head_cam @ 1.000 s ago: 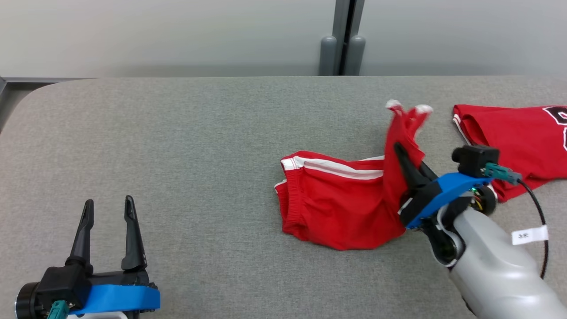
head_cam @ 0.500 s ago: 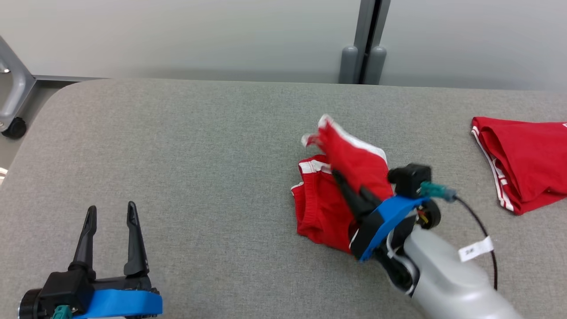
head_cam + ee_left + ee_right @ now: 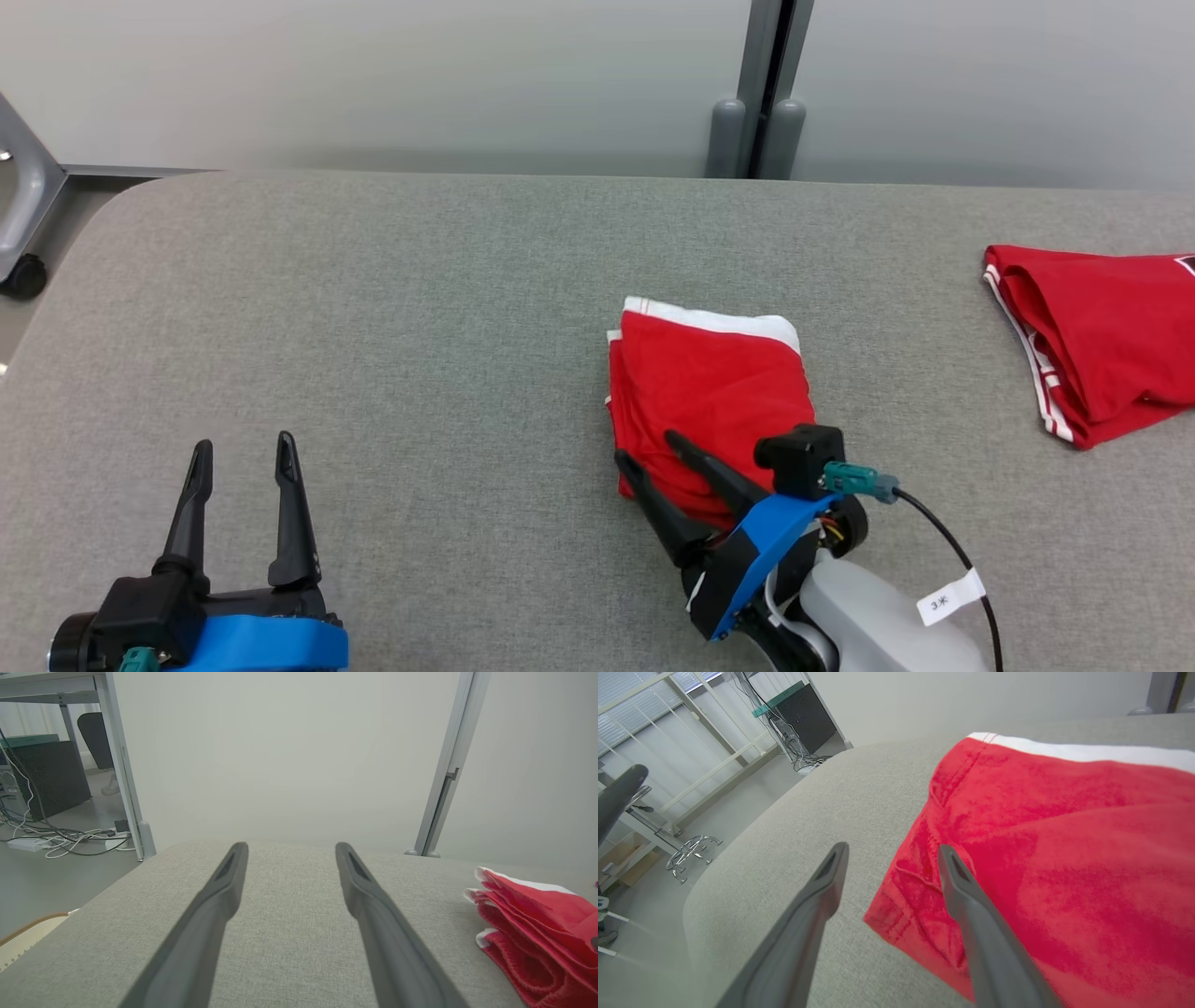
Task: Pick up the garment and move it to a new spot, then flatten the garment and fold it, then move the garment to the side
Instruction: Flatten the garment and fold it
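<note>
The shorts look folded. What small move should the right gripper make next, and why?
Probably lower the right gripper and close it on the near corner of the shorts. Its jaws stand open astride that edge, one finger over the table, and the shorts are not yet moved aside.

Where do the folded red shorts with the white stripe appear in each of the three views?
Head view: shorts in the centre, slightly right.
Left wrist view: shorts at the lower right edge.
Right wrist view: shorts across the right half.
Shared landmark: the grey post at the back, which stands beyond the shorts in every view.
</note>
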### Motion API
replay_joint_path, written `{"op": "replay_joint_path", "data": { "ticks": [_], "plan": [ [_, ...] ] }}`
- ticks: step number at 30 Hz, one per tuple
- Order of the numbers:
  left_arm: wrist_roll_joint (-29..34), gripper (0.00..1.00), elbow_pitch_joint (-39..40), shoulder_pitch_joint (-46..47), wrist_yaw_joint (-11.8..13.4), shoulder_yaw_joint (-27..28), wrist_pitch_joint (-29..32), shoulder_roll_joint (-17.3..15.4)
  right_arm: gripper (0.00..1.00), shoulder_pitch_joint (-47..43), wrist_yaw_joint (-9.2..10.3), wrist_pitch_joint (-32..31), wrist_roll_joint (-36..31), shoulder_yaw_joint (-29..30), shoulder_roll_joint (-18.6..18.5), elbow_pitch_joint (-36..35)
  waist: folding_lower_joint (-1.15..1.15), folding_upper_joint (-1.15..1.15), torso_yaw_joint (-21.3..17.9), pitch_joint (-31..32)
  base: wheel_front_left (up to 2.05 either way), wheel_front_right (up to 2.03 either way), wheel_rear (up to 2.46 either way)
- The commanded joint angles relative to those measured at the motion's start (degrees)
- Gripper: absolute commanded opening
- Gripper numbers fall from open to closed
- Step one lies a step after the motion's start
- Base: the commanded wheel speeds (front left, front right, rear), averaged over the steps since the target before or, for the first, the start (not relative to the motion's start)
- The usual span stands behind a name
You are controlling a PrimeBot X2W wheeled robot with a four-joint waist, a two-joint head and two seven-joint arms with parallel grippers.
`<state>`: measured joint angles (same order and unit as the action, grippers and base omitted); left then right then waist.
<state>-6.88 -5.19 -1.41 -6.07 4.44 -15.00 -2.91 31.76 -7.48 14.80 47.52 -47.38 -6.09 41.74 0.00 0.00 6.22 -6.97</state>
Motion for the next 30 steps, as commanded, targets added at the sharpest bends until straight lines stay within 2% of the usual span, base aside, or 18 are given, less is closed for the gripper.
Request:
{"op": "replay_joint_path", "data": {
  "ticks": [1,6,13,21,24,30],
  "plan": [
    [0.2,1.0,-0.2,0.1,0.0,-0.2,-0.2,0.0,1.0,-1.1,-0.03,0.3,-0.3,-0.4,0.1,-1.0,0.0,0.0,-0.2,0.1,0.0,0.0,0.0],
    [0.5,1.0,-0.6,0.2,-0.3,0.0,-0.2,0.0,1.0,-3.5,-0.03,0.4,-2.4,3.2,-1.7,-5.9,0.0,0.0,-1.4,0.8,0.0,0.0,0.0],
    [1.4,1.0,-0.2,-0.7,-0.4,0.7,-0.2,0.0,1.0,-9.1,-0.03,0.4,-12.0,15.6,-3.7,-14.7,0.0,0.0,-4.0,1.9,0.0,0.0,0.0],
    [3.1,1.0,-0.6,-1.4,0.1,2.0,-0.2,0.0,1.0,-16.4,-0.03,0.4,-21.6,28.9,-2.2,-21.8,0.0,0.0,-7.4,3.3,0.0,0.0,0.0],
    [4.1,1.0,-0.5,-2.2,0.6,2.1,-0.2,0.0,1.0,-19.5,-0.03,0.4,-23.8,33.6,-0.4,-24.5,0.0,0.0,-8.6,4.0,0.0,0.0,0.0],
    [5.0,1.0,-0.3,-3.5,0.9,2.2,-0.2,0.0,1.0,-23.7,-0.03,0.4,-27.9,36.7,0.5,-27.5,0.0,0.0,-9.4,5.2,0.0,0.0,0.0]
  ]
}}
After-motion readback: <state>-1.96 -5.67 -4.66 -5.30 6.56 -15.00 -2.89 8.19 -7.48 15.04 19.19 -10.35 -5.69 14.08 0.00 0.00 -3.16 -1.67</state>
